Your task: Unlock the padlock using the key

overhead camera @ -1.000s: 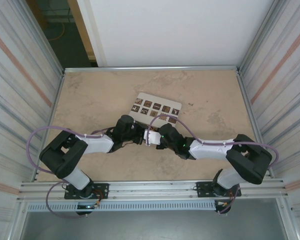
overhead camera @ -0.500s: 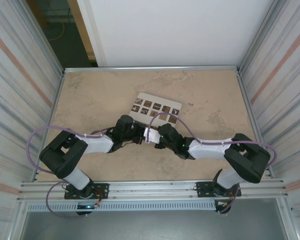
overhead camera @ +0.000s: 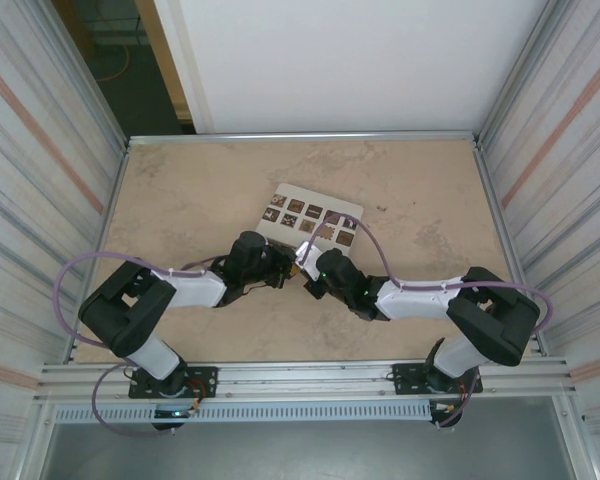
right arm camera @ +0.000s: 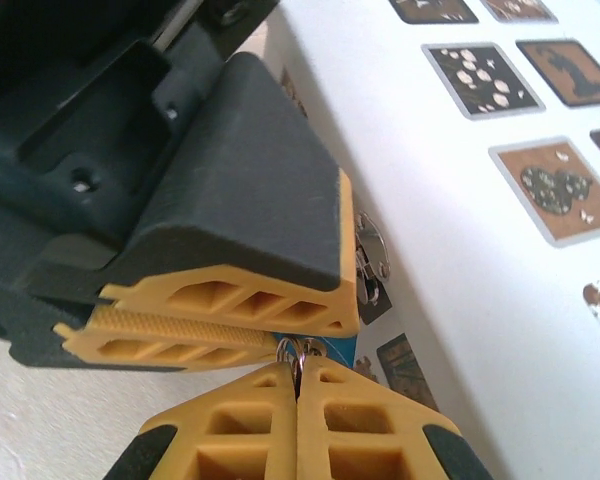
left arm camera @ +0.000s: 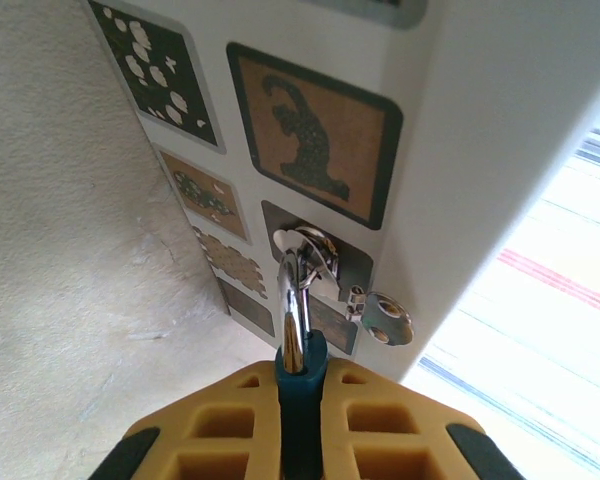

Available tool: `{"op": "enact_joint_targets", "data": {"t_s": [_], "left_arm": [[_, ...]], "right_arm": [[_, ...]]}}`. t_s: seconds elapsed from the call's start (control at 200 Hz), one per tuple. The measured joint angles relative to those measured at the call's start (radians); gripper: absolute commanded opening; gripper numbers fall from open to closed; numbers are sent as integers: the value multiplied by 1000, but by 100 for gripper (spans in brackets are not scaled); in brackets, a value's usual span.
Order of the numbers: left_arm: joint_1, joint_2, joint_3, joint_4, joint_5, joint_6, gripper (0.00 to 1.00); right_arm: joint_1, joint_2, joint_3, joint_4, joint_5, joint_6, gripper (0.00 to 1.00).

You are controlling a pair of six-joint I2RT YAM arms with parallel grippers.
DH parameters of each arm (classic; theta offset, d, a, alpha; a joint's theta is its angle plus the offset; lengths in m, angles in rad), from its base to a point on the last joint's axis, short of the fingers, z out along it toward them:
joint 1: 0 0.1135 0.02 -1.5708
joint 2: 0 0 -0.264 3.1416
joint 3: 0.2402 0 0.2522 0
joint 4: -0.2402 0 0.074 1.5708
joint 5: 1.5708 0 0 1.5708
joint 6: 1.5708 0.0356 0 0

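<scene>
The left arm (overhead camera: 190, 288) and right arm (overhead camera: 420, 298) are black with white shells. A purple cable (overhead camera: 57, 297) loops behind the left pincer (left arm camera: 301, 385) and right pincer (right arm camera: 298, 385); their ribbed fingers (right arm camera: 230, 435) are yellow.

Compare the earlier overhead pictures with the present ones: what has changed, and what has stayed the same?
The right gripper turned nearly in place and pinched shut on a small metal piece, seemingly the key. The left gripper, clamped on the padlock, and the box stayed put.
</scene>
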Motion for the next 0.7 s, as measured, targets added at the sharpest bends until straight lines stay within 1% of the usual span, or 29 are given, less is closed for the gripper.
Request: {"op": "enact_joint_targets", "data": {"t_s": [0.09, 0.19, 0.401, 0.576, 0.701], "left_arm": [[0, 0, -2, 8, -4, -1, 0], [0, 0, -5, 12, -6, -4, 0], [-1, 3, -5, 20, -19, -7, 0], [-5, 2, -2, 4, -21, 21, 24], [-8, -35, 4, -58, -16, 82, 37]], "right_arm": [[-3, 1, 0, 5, -5, 98, 0], [-7, 1, 0, 4, -12, 167, 0], [-37, 1, 0, 5, -68, 222, 0], [-42, -1, -25, 36, -87, 223, 0], [-66, -16, -66, 65, -87, 229, 0]]}}
